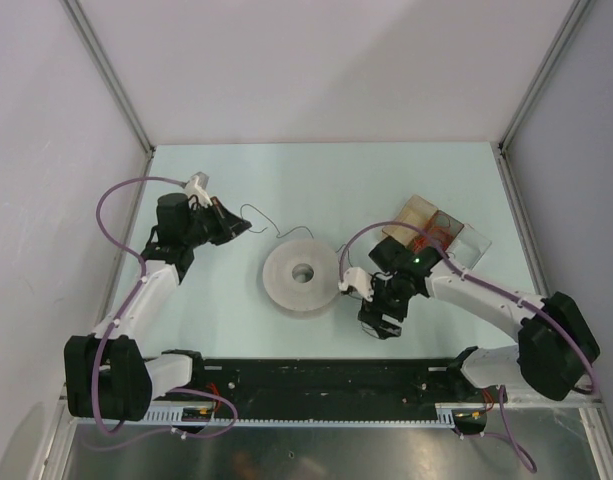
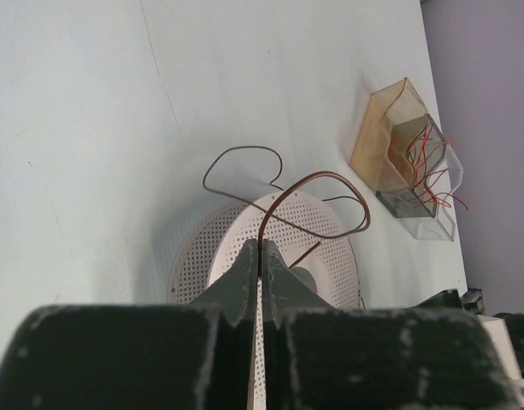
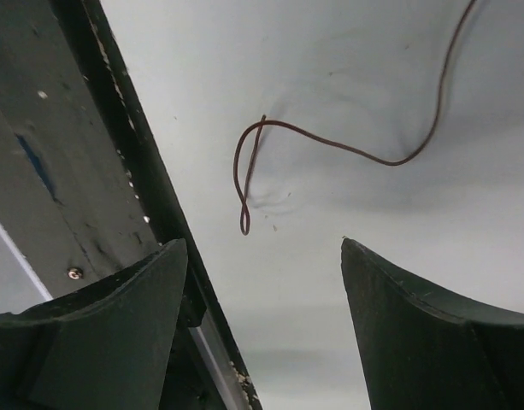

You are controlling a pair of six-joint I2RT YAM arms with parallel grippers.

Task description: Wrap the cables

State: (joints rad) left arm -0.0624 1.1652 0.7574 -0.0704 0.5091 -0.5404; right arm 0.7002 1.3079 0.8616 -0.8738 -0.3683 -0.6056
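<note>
The cable is a thin brown wire (image 1: 269,222). My left gripper (image 1: 240,229) is shut on it left of the white perforated spool (image 1: 302,275). In the left wrist view the wire (image 2: 317,175) rises from between the shut fingertips (image 2: 262,248) and loops over the spool (image 2: 330,226). My right gripper (image 1: 378,328) is open and empty, right of the spool near the front rail. In the right wrist view another stretch of wire (image 3: 347,148) lies on the table, its twisted loop end just ahead of the open gripper (image 3: 263,243).
A clear plastic box (image 1: 436,232) with orange-red wire coils sits at the back right; it also shows in the left wrist view (image 2: 407,162). A black rail (image 1: 316,380) runs along the near edge, close to my right gripper's left finger (image 3: 116,154).
</note>
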